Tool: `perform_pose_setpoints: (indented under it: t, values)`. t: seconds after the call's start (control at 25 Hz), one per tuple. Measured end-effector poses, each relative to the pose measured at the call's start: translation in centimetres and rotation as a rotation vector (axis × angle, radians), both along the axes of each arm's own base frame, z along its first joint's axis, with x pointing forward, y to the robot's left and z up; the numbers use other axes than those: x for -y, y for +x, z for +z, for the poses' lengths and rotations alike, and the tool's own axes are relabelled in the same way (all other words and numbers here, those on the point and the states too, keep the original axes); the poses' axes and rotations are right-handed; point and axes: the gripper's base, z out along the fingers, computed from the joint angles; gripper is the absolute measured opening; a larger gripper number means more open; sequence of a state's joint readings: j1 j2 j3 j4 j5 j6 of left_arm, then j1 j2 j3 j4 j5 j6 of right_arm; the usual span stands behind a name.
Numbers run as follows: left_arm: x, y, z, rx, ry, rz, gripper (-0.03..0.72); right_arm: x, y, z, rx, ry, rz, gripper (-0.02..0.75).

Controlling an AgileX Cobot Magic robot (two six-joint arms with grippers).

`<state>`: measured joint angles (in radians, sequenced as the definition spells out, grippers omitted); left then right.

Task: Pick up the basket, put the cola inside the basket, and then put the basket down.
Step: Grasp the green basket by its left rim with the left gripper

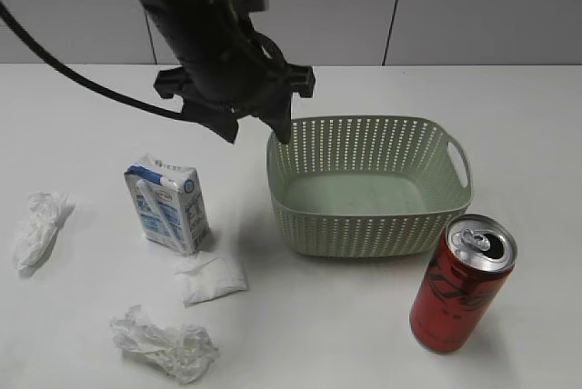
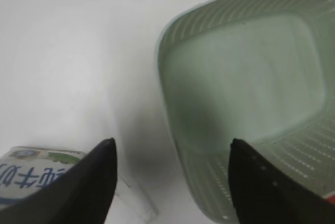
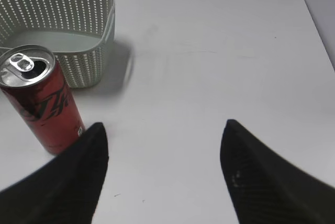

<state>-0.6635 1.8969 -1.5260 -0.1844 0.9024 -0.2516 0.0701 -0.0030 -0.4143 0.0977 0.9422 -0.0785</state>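
Left wrist view shows the two dark fingers of the left gripper spread wide apart, holding nothing. One finger hangs over the white table, the other over the inside of the basket, so the left rim of the basket lies between them. In the exterior view this gripper hangs just above the left edge of the basket, and it does not touch it.

The fingers of the right gripper are also spread apart and empty, above bare table.

The basket stands upright on the table with nothing in it. The cola stands upright just beside its front right corner, on the table. Its top is open.

Left of the basket stands a blue-and-white milk carton. Near the carton lie a small white packet and two pieces of crumpled white paper
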Motion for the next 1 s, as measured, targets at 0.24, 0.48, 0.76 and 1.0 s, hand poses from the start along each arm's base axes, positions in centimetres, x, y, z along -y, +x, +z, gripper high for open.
perform_pose_setpoints:
  t: [0.24,0.48,0.76,1.0]
  values:
    - [1.5,1.7,-4.1,-0.075,0.044,0.026,0.505,0.0,0.0,0.0,0.000,0.001,-0.001,0.510]
    - [1.9,2.0,-7.3,-0.141,0.081,0.060,0.487,0.0,0.0,0.0,0.000,0.002,-0.001,0.510]
    - [2.2,2.5,-7.8,-0.122,0.059,0.087,0.399,0.0,0.0,0.0,0.001,0.001,0.000,0.510]
    - [2.3,2.6,-7.8,-0.113,0.050,0.094,0.277,0.0,0.0,0.0,0.001,0.001,0.000,0.510]
